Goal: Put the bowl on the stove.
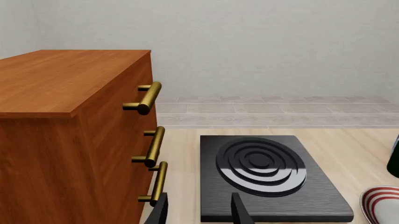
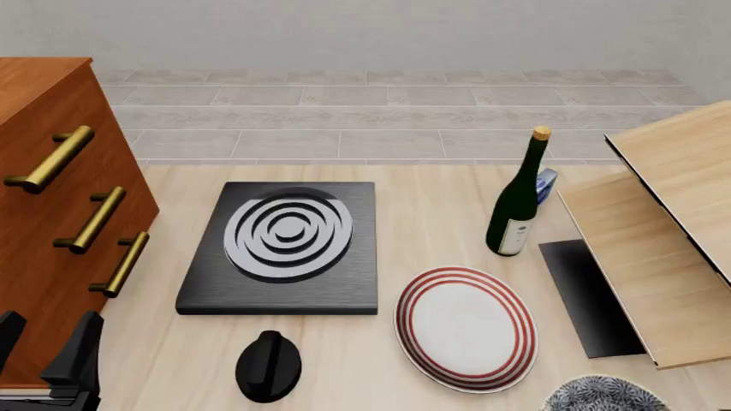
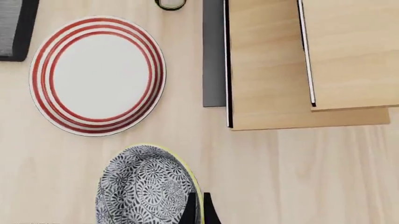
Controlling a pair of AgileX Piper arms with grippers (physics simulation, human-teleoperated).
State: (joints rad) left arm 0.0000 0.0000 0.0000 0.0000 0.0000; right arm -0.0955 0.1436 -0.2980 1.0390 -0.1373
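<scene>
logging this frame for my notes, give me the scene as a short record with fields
bowl: small round blue-grey speckled bowl on the table's near right, beside the plate, right gripper closed on its rim
stove: flat square black stove with silver ring burner, nothing on it
plate: flat white plate with red rings, right of stove
left gripper: left gripper open, at the near left corner, by the drawer cabinet
task status: bowl not yet on stove

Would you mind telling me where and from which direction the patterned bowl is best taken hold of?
Probably by the rim. The bowl sits upright and open on the table, near the front edge and right of the plate, so a pinch from above over its thin pale rim suits it. The right hand already appears closed on the rim's right side, away from the plate, so it has room.
</scene>
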